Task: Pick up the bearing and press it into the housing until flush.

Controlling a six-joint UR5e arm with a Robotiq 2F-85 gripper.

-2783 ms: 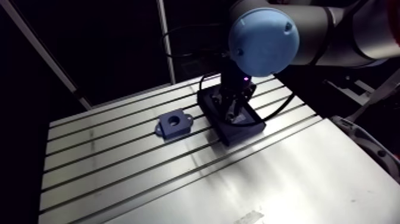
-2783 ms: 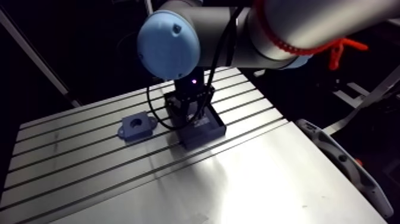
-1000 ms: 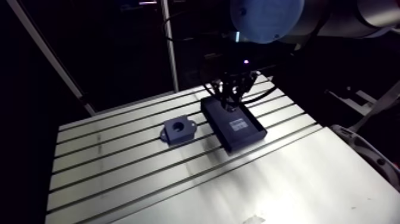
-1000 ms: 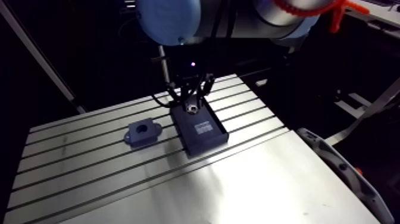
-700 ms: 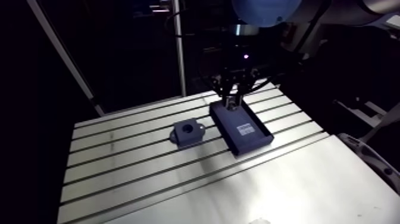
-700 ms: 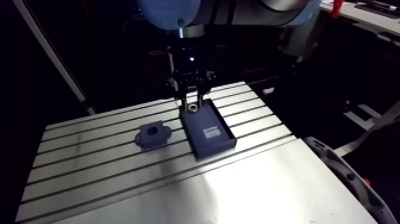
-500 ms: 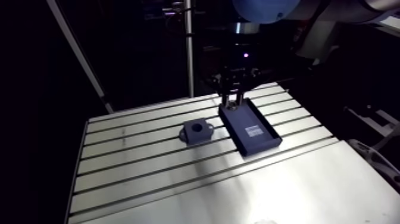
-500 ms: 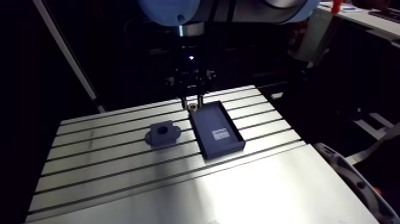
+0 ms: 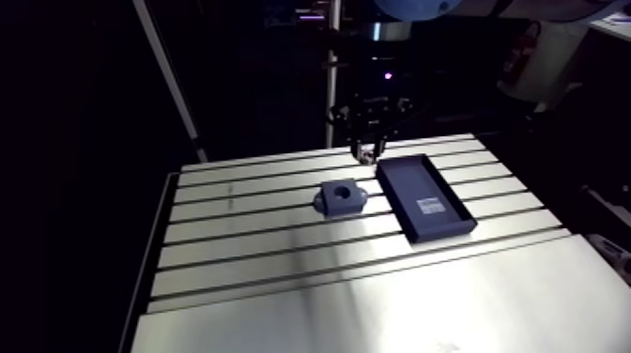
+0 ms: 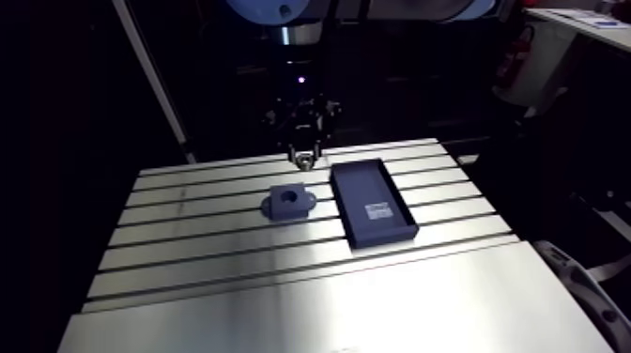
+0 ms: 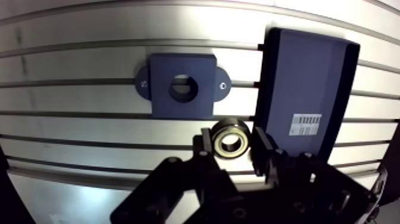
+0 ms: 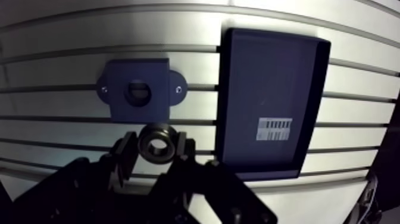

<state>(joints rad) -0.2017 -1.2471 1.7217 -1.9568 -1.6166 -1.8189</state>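
A metal ring bearing (image 11: 230,127) sits pinched between my two dark fingers (image 11: 204,148), so my gripper (image 11: 231,143) is shut on it. It hangs above the slotted table, just short of the dark blue housing (image 11: 183,89), whose round bore faces up and is empty. In the arm view the gripper (image 9: 367,150) hovers beyond the housing (image 9: 340,196), near the table's far edge, at the far left corner of the tray. The bearing is too small to make out there.
A dark blue shallow tray (image 11: 297,71) with a barcode label (image 11: 307,124) lies beside the housing, to the gripper's right. The aluminium table (image 9: 282,253) has long slots across it. A slanted frame post (image 9: 169,70) rises behind the far left corner.
The gripper has risen out of the tray with the bearing and moved left, to a spot near the housing. The arm camera shifted too, so the whole scene slid across the view.
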